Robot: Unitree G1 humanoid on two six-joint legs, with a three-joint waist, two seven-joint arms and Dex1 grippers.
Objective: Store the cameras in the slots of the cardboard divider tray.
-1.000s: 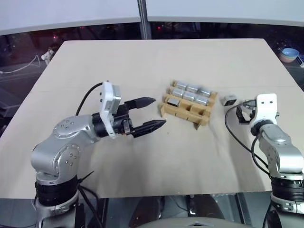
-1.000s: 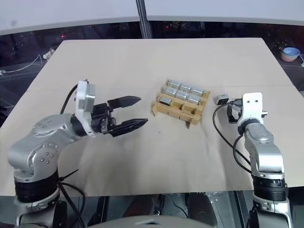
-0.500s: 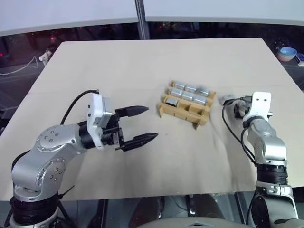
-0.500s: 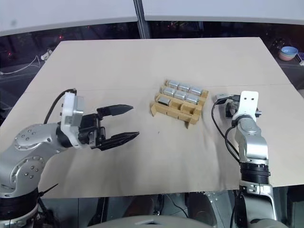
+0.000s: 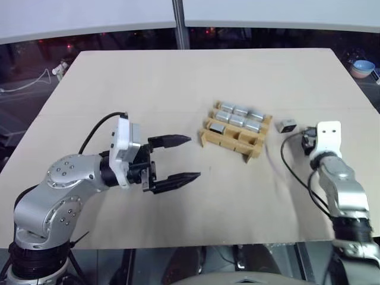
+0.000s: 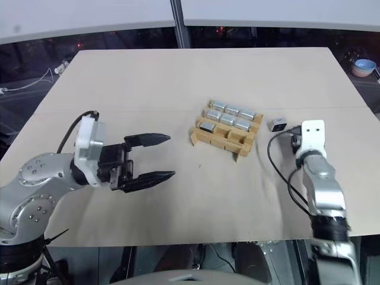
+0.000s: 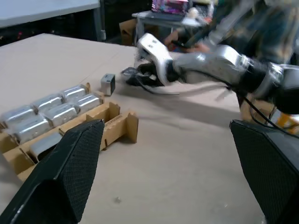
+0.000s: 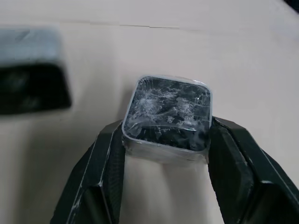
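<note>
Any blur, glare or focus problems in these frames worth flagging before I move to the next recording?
Left wrist view: the right arm and the background behind it are smeared. Right wrist view: the camera between the jaws is sharp, with glare on its wrapped face; another camera beyond it is out of focus. Head views: even light and soft shadows, cardboard divider tray clear.

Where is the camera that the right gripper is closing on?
In the right wrist view the camera sits between the right gripper's fingers, on the table right of the divider tray.
</note>
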